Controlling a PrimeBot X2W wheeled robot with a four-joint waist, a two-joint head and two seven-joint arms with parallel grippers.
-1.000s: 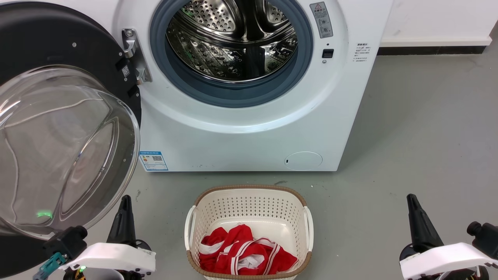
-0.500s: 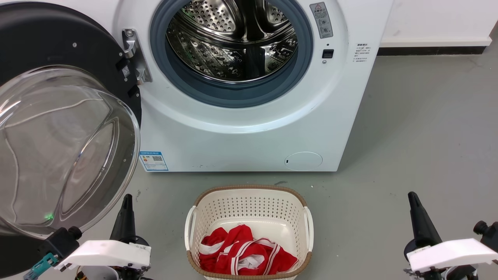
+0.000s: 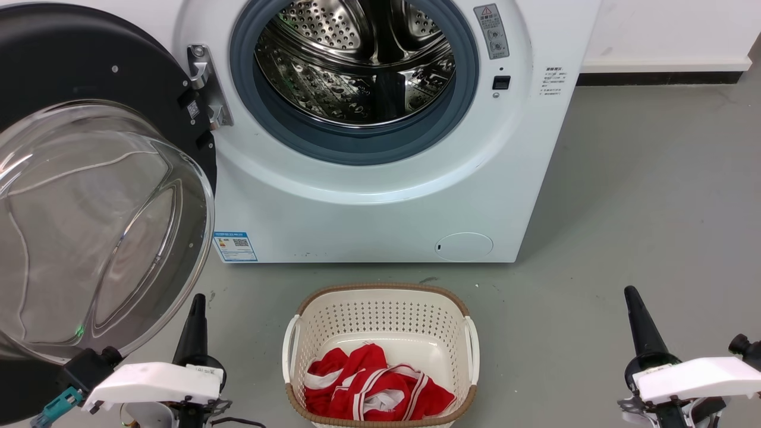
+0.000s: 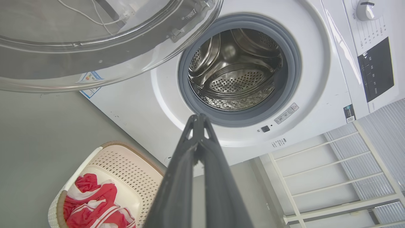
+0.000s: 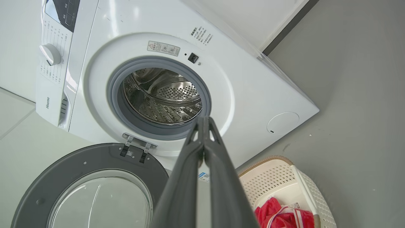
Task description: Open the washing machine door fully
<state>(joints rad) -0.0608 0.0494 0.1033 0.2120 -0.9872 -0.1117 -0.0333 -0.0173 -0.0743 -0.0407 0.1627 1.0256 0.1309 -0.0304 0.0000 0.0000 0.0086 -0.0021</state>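
Observation:
The washing machine door (image 3: 65, 65) is swung wide to the left of the white machine (image 3: 368, 214), hanging on its hinge (image 3: 205, 83). Its clear glass bowl (image 3: 101, 232) bulges toward me. The steel drum (image 3: 357, 59) lies exposed inside the grey rubber ring. The door (image 5: 79, 167) also shows in the right wrist view, and its bowl rim (image 4: 95, 53) in the left wrist view. My left gripper (image 3: 196, 309) is shut just below the bowl's lower edge, holding nothing. My right gripper (image 3: 631, 297) is shut over bare floor at the lower right, apart from the machine.
A cream laundry basket (image 3: 380, 297) with a red and white garment (image 3: 374, 386) stands on the grey floor before the machine. A white wire rack (image 4: 332, 177) appears in the left wrist view. Grey floor stretches to the machine's right.
Both grippers have drifted slightly, both staying at about the same height. The door and basket have not moved.

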